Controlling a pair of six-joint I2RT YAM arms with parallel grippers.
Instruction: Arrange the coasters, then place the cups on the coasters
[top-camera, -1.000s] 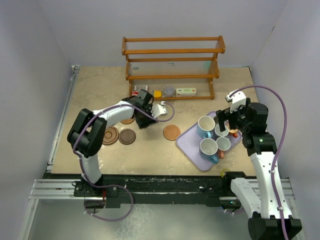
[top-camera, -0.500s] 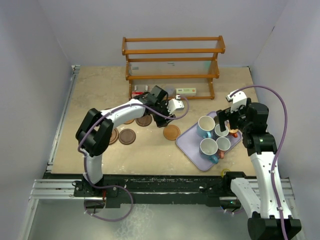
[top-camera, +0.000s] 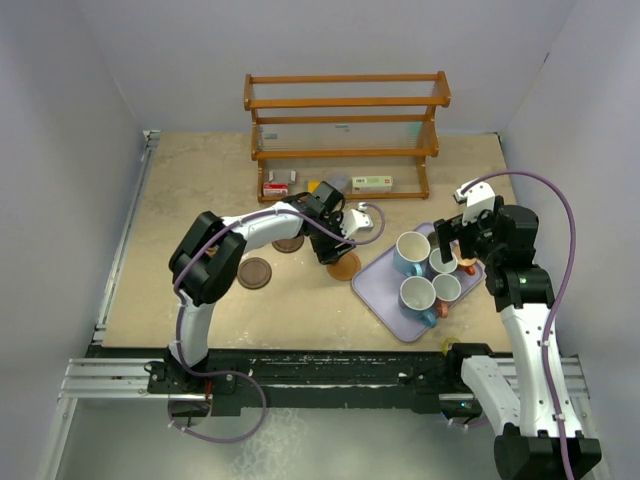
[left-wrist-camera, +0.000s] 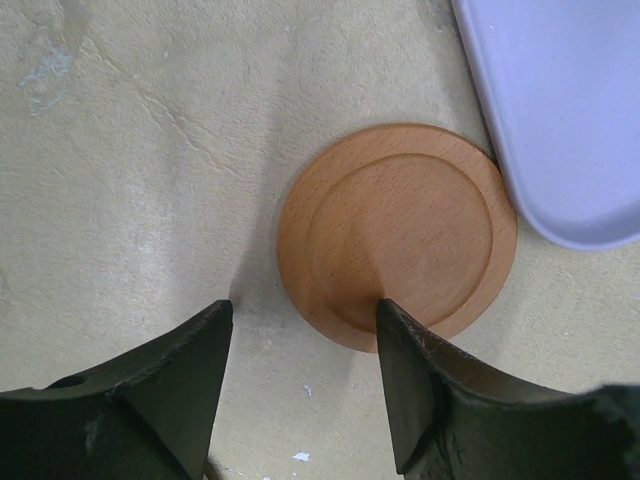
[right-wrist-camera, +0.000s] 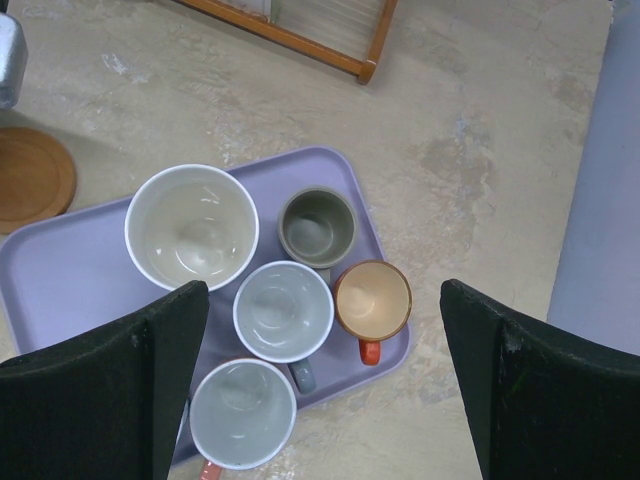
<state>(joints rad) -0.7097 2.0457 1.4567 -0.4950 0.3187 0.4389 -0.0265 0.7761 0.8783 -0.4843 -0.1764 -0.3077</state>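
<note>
1. Beside the lavender tray (left-wrist-camera: 560, 120), on the table (left-wrist-camera: 130, 180): light-brown coaster (left-wrist-camera: 400, 230) lies flat, apart from the darker coasters (top-camera: 254, 272), probably next to be arranged.
2. Left claw (left-wrist-camera: 305, 310) released, straddling its edge; nothing gripped.
3. Right claw (right-wrist-camera: 320, 290) spread wide, empty, above the cups (right-wrist-camera: 192, 227) on the tray.

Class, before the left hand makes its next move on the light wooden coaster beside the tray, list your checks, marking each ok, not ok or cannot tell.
1. Left hand open: ok.
2. Light wooden coaster centred in that hand: not ok, offset toward the lavender tray.
3. Coaster top bare: ok.
4. Gap between coaster and tray: cannot tell, edges meet in view.
5. Right hand open above the mugs, away from coaster: ok.
</note>
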